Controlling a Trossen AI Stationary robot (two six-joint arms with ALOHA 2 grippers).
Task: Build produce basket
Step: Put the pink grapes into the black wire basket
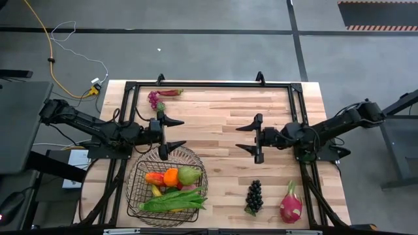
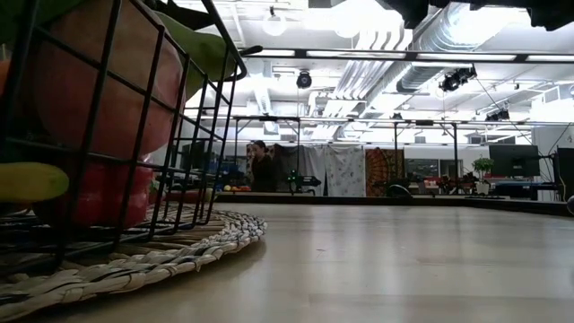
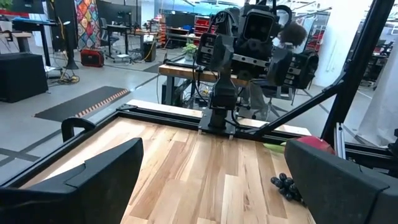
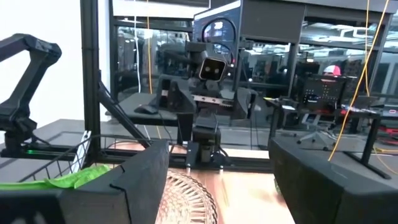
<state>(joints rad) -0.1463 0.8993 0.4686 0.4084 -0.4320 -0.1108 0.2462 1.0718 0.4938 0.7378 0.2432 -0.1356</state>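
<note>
- Sitting at the table's near left, the basket [image 1: 167, 186] rests on a woven round mat [image 2: 179, 251], and we see it holding an orange [image 1: 170, 176], a green pear [image 1: 189, 174], a reddish mango [image 1: 154, 177] and leafy greens [image 1: 173, 200].
- We find dark grapes [image 1: 254, 194] and a pink dragon fruit [image 1: 290, 203] lying on the bare wood [image 1: 228, 124] at the near right, close together but apart.
- We spot purple grapes [image 1: 155, 98] near the far left edge.
- Our left gripper [image 1: 172, 135] hovers just beyond the basket's far rim, fingers spread wide, holding nothing.
- Our right gripper [image 1: 249, 138] hangs over mid-table, well apart from the fruit, fingers parted and empty.
</note>
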